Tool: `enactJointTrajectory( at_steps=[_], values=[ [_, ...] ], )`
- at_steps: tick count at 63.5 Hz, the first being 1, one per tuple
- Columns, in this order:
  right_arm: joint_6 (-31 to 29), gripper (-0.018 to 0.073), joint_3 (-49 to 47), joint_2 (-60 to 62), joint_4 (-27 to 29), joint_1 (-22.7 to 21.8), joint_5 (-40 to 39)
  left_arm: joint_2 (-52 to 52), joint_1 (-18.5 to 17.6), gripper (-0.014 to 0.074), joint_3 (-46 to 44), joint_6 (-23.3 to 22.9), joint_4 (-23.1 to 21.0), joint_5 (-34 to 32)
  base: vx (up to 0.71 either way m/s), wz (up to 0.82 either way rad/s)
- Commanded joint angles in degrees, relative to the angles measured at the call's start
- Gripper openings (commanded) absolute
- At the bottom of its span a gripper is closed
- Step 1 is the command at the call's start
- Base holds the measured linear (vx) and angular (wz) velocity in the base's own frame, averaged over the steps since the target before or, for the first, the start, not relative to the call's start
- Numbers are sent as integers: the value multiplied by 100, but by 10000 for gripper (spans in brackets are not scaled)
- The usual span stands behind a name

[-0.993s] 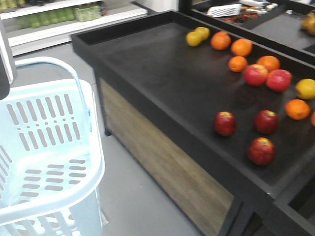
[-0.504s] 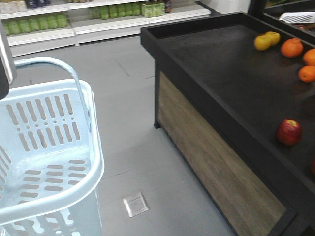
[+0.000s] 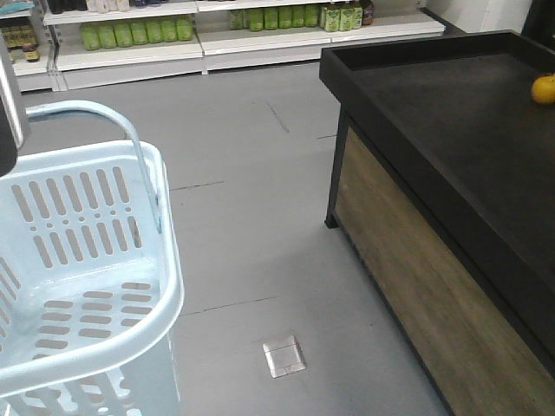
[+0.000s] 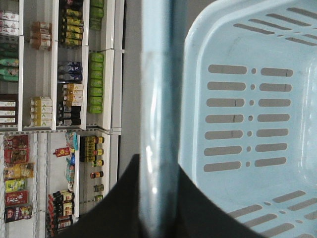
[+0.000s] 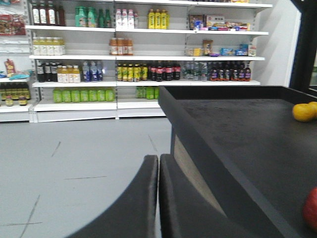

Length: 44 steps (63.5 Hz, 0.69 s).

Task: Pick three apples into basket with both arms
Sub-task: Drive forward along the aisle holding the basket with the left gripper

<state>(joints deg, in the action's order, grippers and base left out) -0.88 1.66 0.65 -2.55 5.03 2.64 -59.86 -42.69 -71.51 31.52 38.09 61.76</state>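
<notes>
The pale blue basket [image 3: 170,290] fills the lower left of the front view, with nothing in the part that shows. Its hoop handle [image 4: 157,99] runs between the black fingers of my left gripper [image 4: 158,166], which is shut on it. Beside the handle the basket's slotted wall [image 4: 242,114] shows. My right gripper [image 5: 159,158] is shut with nothing in it, low over the grey floor beside the black display table [image 5: 237,129]. A red sliver of one apple [image 5: 312,208] shows at the right edge of the right wrist view. No apples appear in the front view.
The black table [image 3: 451,121] with a raised rim and wood-panel side stands at the right; a yellow fruit [image 3: 544,88] lies on it at the far right. Shop shelves [image 3: 217,30] with bottles line the back. A metal floor plate [image 3: 284,355] lies ahead.
The front view has swung left: the table has slid to the right and the apples and oranges have left that view. The basket keeps its place in the view.
</notes>
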Motion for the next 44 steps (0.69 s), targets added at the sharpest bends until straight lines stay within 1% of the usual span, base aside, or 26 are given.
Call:
enactJointTrajectory(
  at_steps=[1, 44],
  values=[
    [-61, -9, 76, 77, -23, -38, -442, 98, -28, -6, -196, -44, 266, -340, 2, 24],
    [-61, -9, 76, 77, -23, -38, -442, 98, -28, -6, -196, -44, 266, -340, 8, 29]
  ],
)
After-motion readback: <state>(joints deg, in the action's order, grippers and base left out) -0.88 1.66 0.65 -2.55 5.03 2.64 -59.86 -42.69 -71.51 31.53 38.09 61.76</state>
